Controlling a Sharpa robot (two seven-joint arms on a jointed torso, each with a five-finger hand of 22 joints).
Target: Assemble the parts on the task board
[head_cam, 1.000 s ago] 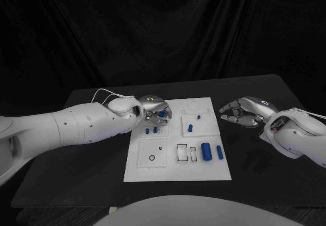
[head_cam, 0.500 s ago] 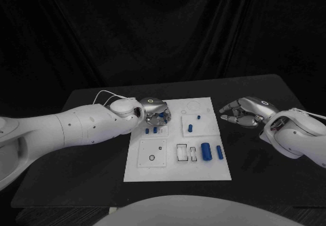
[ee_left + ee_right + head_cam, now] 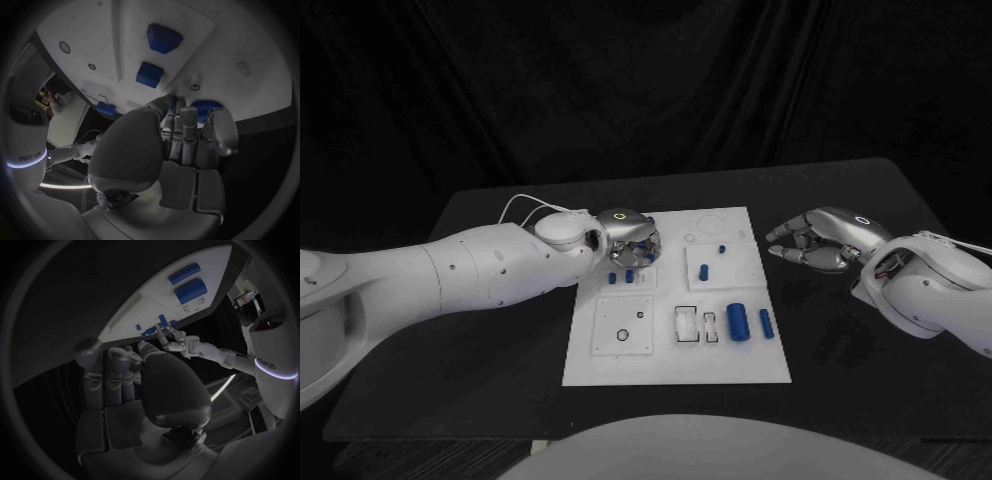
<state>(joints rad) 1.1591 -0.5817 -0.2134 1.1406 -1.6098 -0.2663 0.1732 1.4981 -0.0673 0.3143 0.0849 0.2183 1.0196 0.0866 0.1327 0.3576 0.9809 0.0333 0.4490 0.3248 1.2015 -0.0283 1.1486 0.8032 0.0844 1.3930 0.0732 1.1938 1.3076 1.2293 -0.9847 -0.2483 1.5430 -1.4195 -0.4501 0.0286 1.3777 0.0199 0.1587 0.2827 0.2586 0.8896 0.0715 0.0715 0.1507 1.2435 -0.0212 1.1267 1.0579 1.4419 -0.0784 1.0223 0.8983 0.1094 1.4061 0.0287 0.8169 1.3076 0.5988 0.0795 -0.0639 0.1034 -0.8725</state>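
— What do we have on the task board?
— We see a white plate lying flat mid-table. Two blue cylinders lie side by side toward its three o'clock edge, the left one thicker.
— And toward twelve?
— We see two small blue parts upright in a raised square, and more blue parts at ten o'clock

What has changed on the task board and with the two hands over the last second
Very little. The left hand has edged slightly toward the near side of the task board, its fingers down at the blue parts near the far left corner; whether it grips one cannot be told. The right hand stays curled beside the board's right edge, holding nothing. The blue parts in the near row lie as before.
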